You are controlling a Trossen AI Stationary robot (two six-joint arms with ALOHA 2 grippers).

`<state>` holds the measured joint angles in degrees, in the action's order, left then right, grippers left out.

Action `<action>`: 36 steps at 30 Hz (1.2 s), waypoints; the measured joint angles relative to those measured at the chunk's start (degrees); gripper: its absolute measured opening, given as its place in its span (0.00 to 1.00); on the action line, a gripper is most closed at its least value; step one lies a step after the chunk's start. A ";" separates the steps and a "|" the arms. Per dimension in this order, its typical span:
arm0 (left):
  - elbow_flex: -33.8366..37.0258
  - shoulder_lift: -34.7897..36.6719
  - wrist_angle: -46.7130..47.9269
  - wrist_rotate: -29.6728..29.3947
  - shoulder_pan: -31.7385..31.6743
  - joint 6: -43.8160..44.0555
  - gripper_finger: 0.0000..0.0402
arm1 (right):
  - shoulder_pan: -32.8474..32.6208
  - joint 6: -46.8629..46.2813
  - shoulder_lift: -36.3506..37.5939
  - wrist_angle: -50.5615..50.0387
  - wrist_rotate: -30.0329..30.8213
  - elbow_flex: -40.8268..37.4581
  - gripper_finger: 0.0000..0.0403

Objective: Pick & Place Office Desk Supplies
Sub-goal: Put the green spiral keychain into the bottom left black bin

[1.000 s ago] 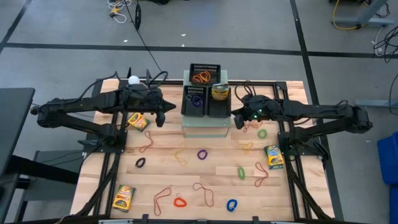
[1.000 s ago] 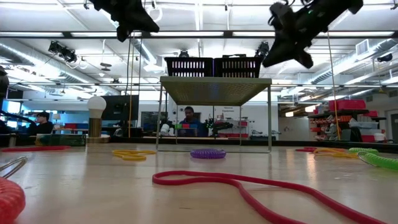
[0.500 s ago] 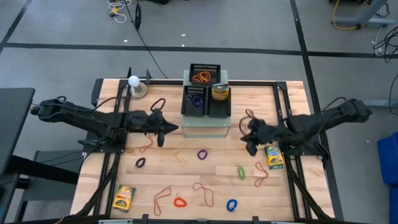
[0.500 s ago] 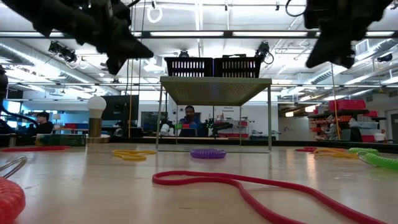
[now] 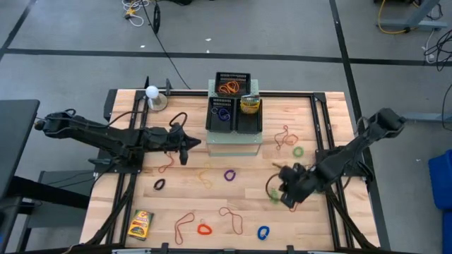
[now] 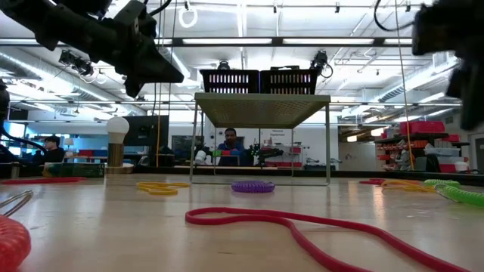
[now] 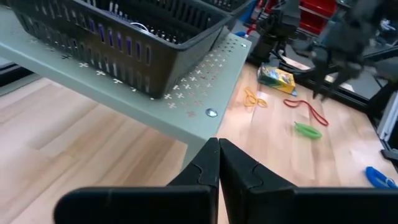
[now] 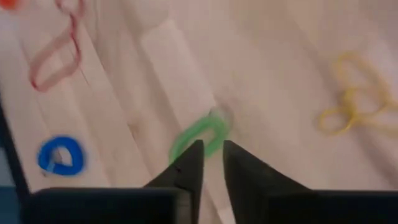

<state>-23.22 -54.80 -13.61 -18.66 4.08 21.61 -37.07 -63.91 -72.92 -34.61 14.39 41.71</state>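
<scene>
Right end effector (image 8: pixel 211 163) slightly parted above green loop (image 8: pixel 198 138)

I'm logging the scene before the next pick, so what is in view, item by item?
crayon boxes: two seen, yellow-green, one front-left, one on the right side
small loops: six; purple, black, red, blue, two green; scattered
rubber bands: many, orange-brown, on table and in one tray
mesh trays: black, atop the pale-green perforated stand
left gripper: shut, beside that stand
right gripper: open, over a green loop
</scene>
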 joint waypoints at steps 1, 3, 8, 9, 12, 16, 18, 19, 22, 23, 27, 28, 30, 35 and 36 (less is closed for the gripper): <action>0.00 0.00 0.00 -0.59 0.00 -0.02 0.02 | -0.60 -0.40 -1.57 0.87 -0.20 0.00 0.22; 0.00 0.00 -0.04 -1.49 0.00 0.04 0.02 | -1.41 -1.25 -4.98 3.33 -1.19 0.00 0.27; 0.00 -0.01 -0.07 -2.33 0.00 0.90 0.02 | -1.73 -2.04 -12.36 8.88 -3.23 0.00 0.37; 0.00 -0.02 -0.07 -2.33 0.07 1.09 0.02 | -1.73 -2.60 -13.54 9.43 -3.55 0.00 0.38; 0.00 -0.02 -0.07 -2.33 0.09 1.64 0.02 | -1.73 -5.05 -16.15 10.01 -3.91 0.00 0.39; 0.00 -0.05 -0.07 -2.39 0.09 1.79 0.02 | -1.77 -7.51 -18.08 10.30 -2.80 0.19 0.35; -0.02 -0.05 -0.09 -2.75 0.09 2.08 0.02 | -1.80 -7.45 -18.38 10.49 -2.41 0.18 0.32; -0.02 -0.05 -0.10 -3.14 0.09 2.34 0.02 | -1.76 -7.41 -18.42 10.46 -2.41 0.15 0.30; -0.02 -0.25 -0.13 -3.82 0.09 2.70 0.02 | -1.76 -7.22 -18.46 10.15 -2.13 0.11 0.24; -0.02 -0.33 -0.09 -3.82 0.09 3.15 0.02 | -1.75 -7.22 -18.47 10.03 -2.11 0.11 0.21; -0.07 -0.91 0.35 -3.55 0.04 6.97 0.02 | -1.60 -6.95 -17.64 9.61 -2.12 -0.02 0.10; -0.07 -1.14 0.55 -3.56 0.02 8.51 0.02 | -1.56 -6.64 -17.22 9.55 -2.17 -0.09 0.07; -0.09 -1.87 1.22 -3.40 0.02 11.37 0.02 | -1.56 -5.44 -15.45 8.25 -1.68 0.10 0.03; -0.09 -2.97 -0.48 -0.58 0.11 11.70 0.02 | -0.70 3.13 -10.25 4.32 0.02 3.55 0.03; -0.09 -2.97 -1.22 0.51 0.07 11.55 0.02 | -0.14 4.95 -9.50 3.13 0.25 4.76 0.04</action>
<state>-23.31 -57.78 -14.83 -18.15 4.15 33.15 -37.22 -58.97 -82.42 -31.48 14.65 46.47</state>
